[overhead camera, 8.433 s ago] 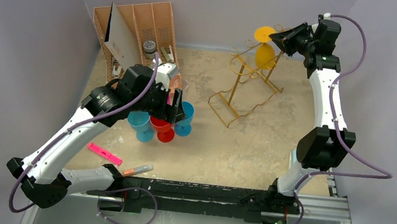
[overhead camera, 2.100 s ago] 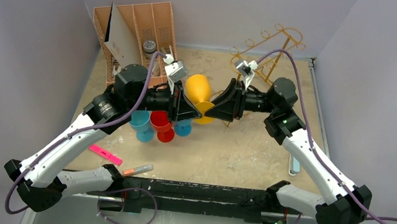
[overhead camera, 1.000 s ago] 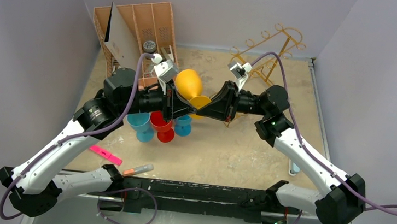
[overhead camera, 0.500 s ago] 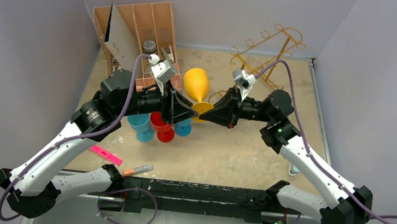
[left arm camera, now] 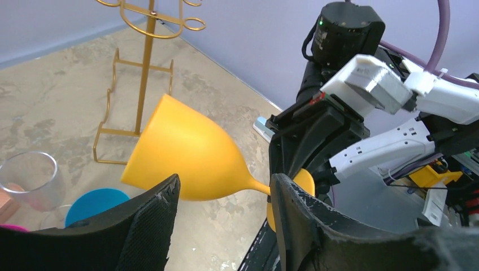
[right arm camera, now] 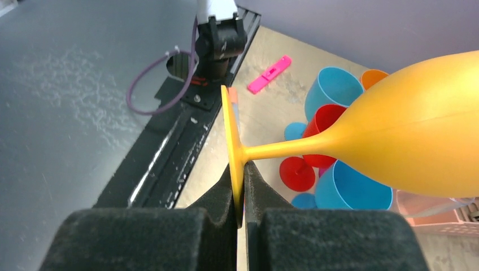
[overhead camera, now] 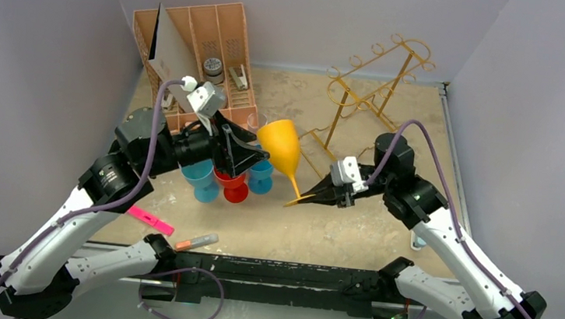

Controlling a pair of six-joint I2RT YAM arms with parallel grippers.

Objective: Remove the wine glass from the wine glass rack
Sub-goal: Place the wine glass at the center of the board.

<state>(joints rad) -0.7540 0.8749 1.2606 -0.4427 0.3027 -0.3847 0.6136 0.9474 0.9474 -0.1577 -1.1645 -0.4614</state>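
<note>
**mik:** ok, what's actually different from a second back?

**jo:** The left gripper [overhead camera: 252,153] has let go. A second ago its jaws were clamped on the wine glass [overhead camera: 280,148] in the middle of the table [overhead camera: 351,229]. Now they're spread wide and that arm has backed off to the left. The bowl sits just past the tips, and I can't tell if they brush it.

**mik:** And the right one?

**jo:** The right gripper [overhead camera: 304,200] has swung lower and closer to the arm bases. Its jaws are still pinched tight on the rim of the glass's foot. The glass hangs tilted in the air, bowl up and to the left, foot down low. It's well apart from the wine glass rack [left arm camera: 144,68] at the far right of the table, where it was hanging a few seconds ago.

**mik:** Anything in the containers?

**jo:** The tan organiser [overhead camera: 229,33] in the far left corner has a pale flat board [overhead camera: 172,55] leaning in one slot. There's a small dark-lidded jar [overhead camera: 212,67] in another, and a little whitish gadget beside that which is too small to identify. Below the left arm there's a bunch of blue cups [overhead camera: 200,175] and a red cup [overhead camera: 230,182] packed together.
</note>
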